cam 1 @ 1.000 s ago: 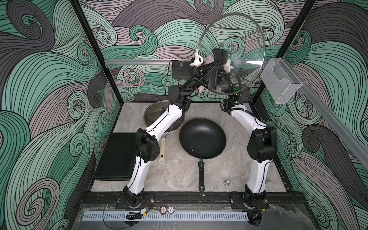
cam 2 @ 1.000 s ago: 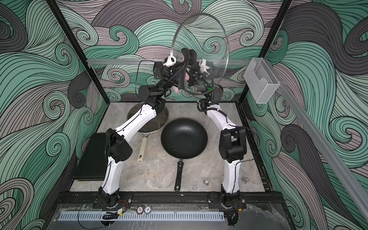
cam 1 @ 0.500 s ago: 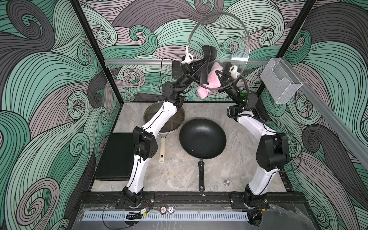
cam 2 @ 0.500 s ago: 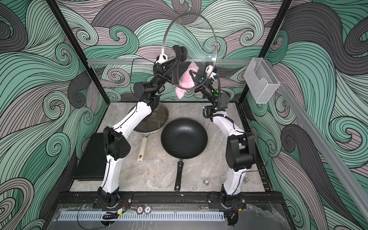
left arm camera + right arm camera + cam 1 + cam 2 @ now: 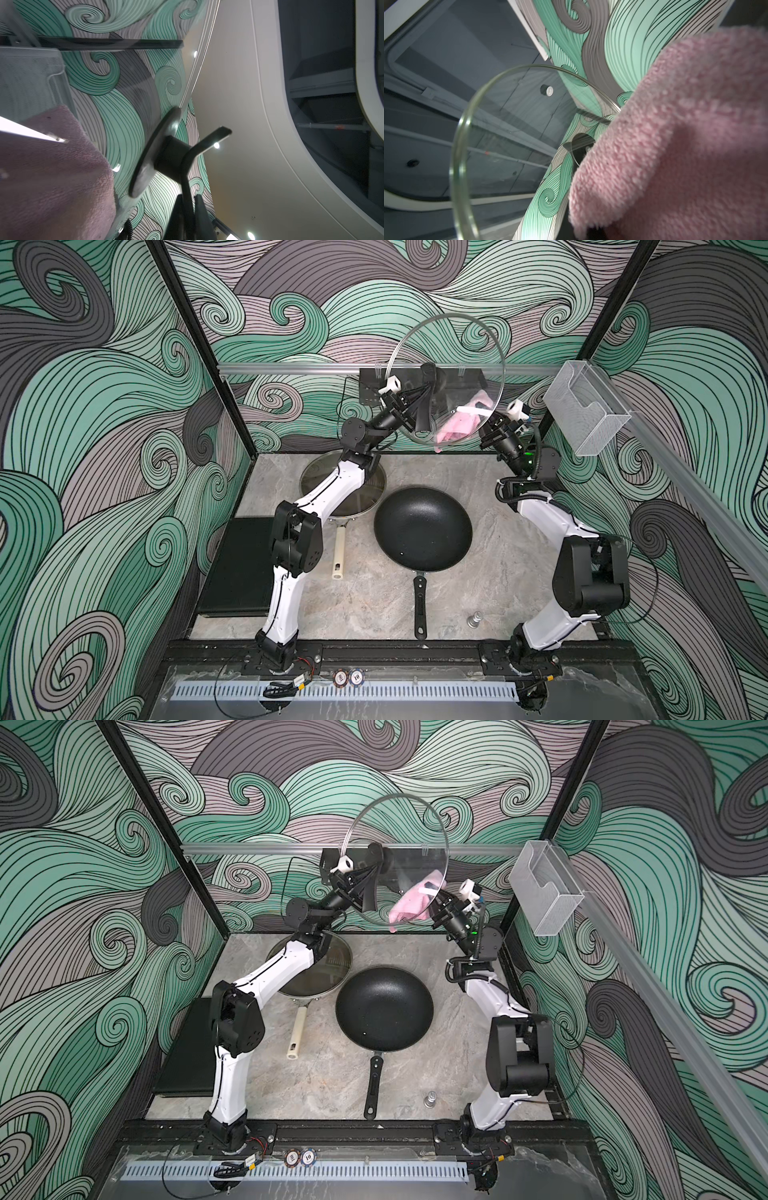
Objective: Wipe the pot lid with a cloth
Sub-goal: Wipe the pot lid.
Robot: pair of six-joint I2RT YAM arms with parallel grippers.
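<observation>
Glass pot lid (image 5: 457,348), round, clear and slightly domed, was tilted on edge in the air above the back of the grey marbled surface (image 5: 498,564), with the left gripper (image 5: 417,406) clamped on its glossy black handle (image 5: 172,158). Right gripper (image 5: 478,416) was pinched tight on the fluffy pink terry cloth (image 5: 455,429), which was bunched against the glass face opposite the handle, near the lower rim. Round matte black wok (image 5: 423,526) with a pebbled finish sat on the surface below.
</observation>
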